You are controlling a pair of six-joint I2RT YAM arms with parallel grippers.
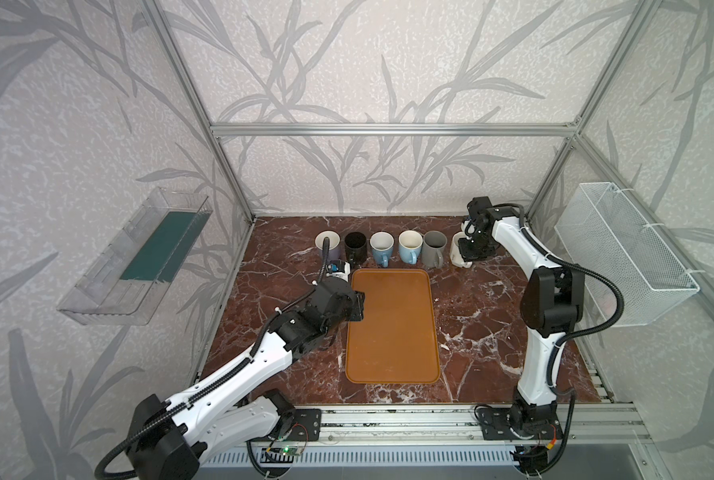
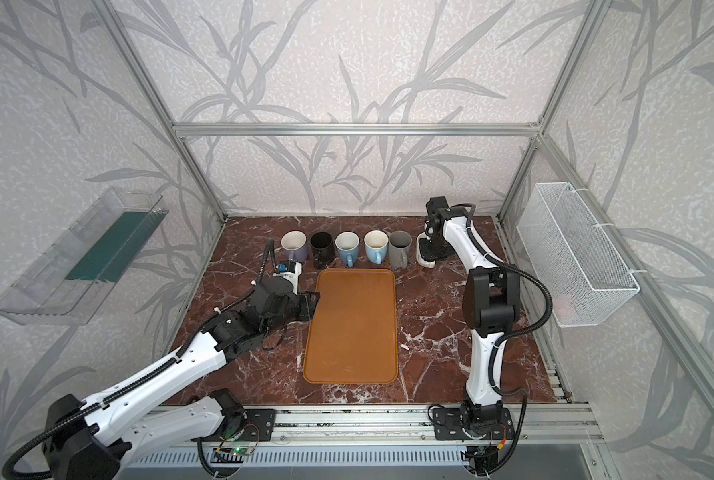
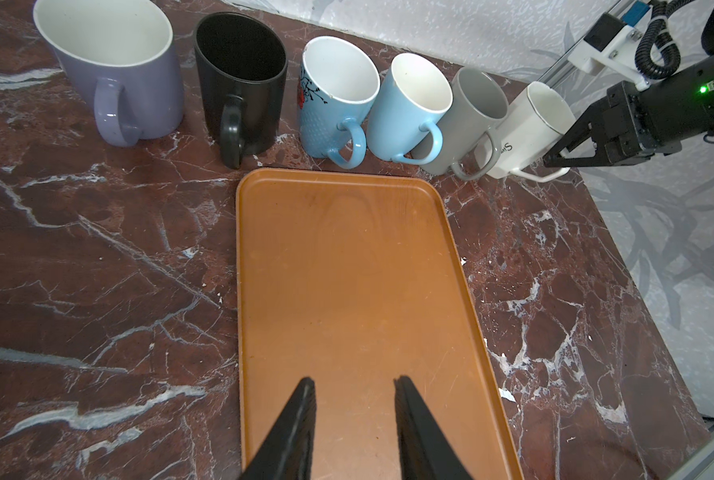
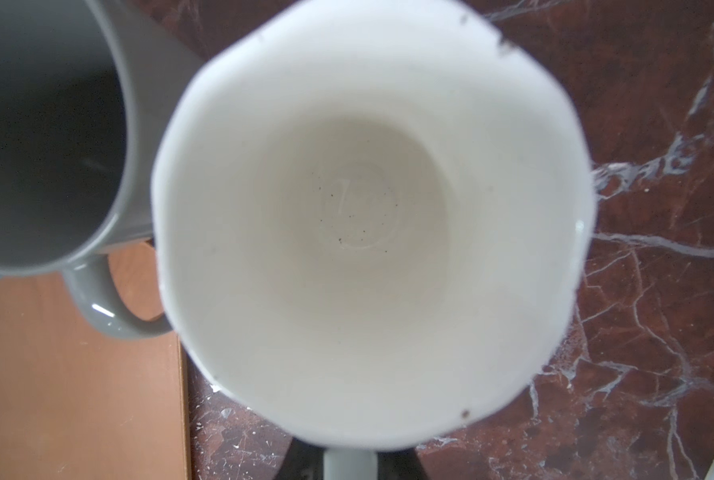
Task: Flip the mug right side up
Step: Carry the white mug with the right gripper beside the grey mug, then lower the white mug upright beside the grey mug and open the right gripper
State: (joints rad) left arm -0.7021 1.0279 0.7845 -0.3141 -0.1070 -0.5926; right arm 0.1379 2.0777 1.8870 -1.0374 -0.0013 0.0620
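The white mug (image 1: 456,248) (image 3: 530,124) is held mouth up above the marble at the right end of a row of mugs. From the right wrist I look straight down into its empty inside (image 4: 359,216). My right gripper (image 1: 469,261) (image 3: 554,160) (image 4: 349,459) is shut on the mug's handle, whose strip shows between the two dark fingers. My left gripper (image 1: 357,307) (image 3: 355,386) hovers over the far left part of the orange tray (image 1: 392,332), jaws apart and empty.
Left of the white mug stand a grey mug (image 1: 433,248), two light blue mugs (image 1: 409,246) (image 1: 381,247), a black mug (image 1: 355,247) and a lilac mug (image 1: 328,244), all mouth up. A wire basket (image 1: 621,253) hangs on the right wall, a clear bin (image 1: 139,257) on the left.
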